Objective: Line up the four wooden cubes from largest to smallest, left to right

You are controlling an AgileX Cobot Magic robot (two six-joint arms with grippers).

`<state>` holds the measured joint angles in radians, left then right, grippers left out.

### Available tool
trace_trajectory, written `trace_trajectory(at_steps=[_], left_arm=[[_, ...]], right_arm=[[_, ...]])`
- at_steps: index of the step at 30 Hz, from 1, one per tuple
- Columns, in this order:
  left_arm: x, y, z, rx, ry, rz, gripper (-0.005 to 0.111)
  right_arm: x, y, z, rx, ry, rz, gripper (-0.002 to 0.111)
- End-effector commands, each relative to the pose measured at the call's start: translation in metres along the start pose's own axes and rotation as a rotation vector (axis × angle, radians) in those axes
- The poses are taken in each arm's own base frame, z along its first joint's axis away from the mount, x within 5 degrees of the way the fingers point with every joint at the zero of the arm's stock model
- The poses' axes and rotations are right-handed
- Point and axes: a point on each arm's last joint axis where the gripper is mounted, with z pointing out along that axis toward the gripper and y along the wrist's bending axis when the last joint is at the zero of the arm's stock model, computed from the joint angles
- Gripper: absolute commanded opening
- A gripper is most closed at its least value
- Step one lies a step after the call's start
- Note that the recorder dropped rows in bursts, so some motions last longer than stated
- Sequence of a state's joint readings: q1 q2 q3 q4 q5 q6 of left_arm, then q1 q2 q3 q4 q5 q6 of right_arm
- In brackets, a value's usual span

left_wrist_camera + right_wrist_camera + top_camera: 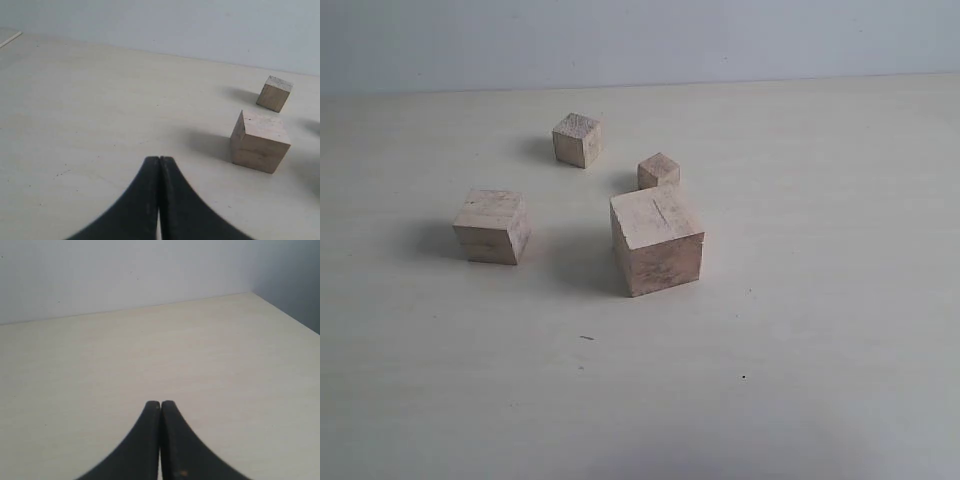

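Note:
Four pale wooden cubes stand scattered on the table in the exterior view. The largest cube (658,241), with a dark crack line on top, sits near the middle. The smallest cube (659,171) stands just behind it. A second-largest cube (492,226) is to the left, and a smaller cube (578,139) is farther back. The left wrist view shows the second-largest cube (259,142) and the smaller cube (274,93) well ahead of my left gripper (159,159), which is shut on nothing. My right gripper (160,403) is shut too, over bare table. Neither gripper appears in the exterior view.
The pale table (800,330) meets a light wall at the back. In the right wrist view the table's side edge (285,315) runs along a darker wall.

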<state>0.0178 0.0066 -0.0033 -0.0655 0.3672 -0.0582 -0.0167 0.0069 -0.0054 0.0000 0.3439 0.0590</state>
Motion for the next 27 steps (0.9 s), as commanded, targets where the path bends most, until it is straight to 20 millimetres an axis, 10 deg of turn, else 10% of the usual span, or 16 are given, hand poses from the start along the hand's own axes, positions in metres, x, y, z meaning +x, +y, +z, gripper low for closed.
trace_trajectory(at_steps=[1,9,16,27], left_arm=[[0.000,0.000,0.000,0.008,-0.014,0.009,0.000],[0.000,0.000,0.000,0.008,-0.014,0.009,0.000],[0.000,0.000,0.000,0.008,-0.014,0.009,0.000],[0.000,0.000,0.000,0.008,-0.014,0.009,0.000]], right_arm=[[0.001,0.000,0.000,0.006,-0.007,-0.004,0.000],[-0.001,-0.001,0.000,0.008,-0.025,-0.014,0.000],[-0.038,0.001,-0.009,-0.027,-0.451,0.067,0.000],[-0.054,0.001,-0.019,-0.035,-0.661,0.086,0.000]])
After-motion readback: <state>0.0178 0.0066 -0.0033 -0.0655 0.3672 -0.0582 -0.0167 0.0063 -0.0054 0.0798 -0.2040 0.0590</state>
